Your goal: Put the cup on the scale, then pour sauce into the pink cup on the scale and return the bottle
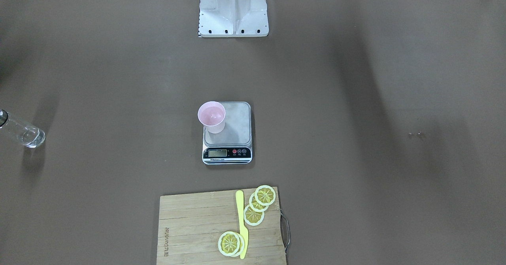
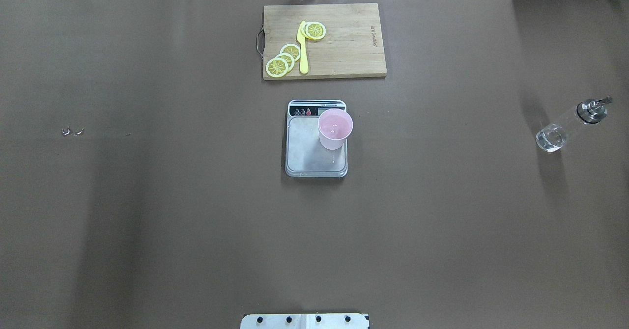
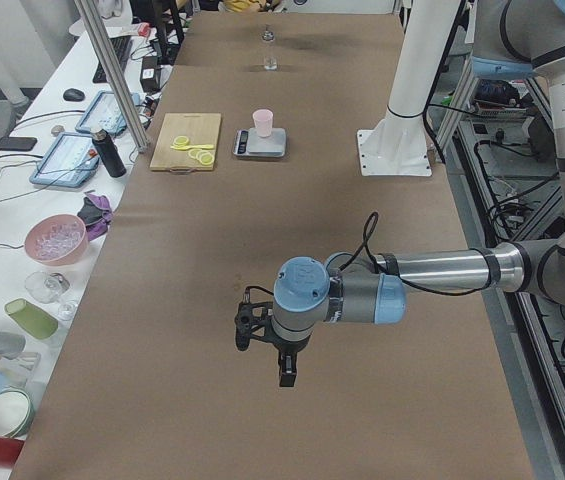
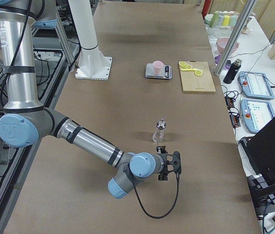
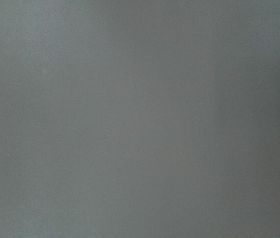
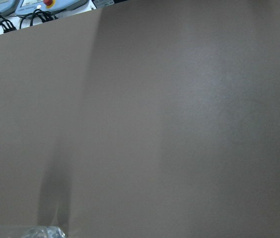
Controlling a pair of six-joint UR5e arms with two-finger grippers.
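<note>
Likely step: right gripper (image 4: pixel 175 162) should retreat without nudging bottle (image 2: pixel 565 128), 3 o'clock from scale (image 2: pixel 309 147).
Jaws: open, both arms.

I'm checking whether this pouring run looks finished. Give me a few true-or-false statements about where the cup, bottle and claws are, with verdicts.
1. The pink cup stands on the scale. True.
2. The bottle lies on the cutting board. False: it stands upright on the table, far out on the robot's right.
3. The cup sits at the centre of the platform. False: it is at the middle of one side edge.
4. A yellow knife lies on the board among lemon slices. True.
5. The right claw grips the bottle. False: it hangs apart from it.
</note>
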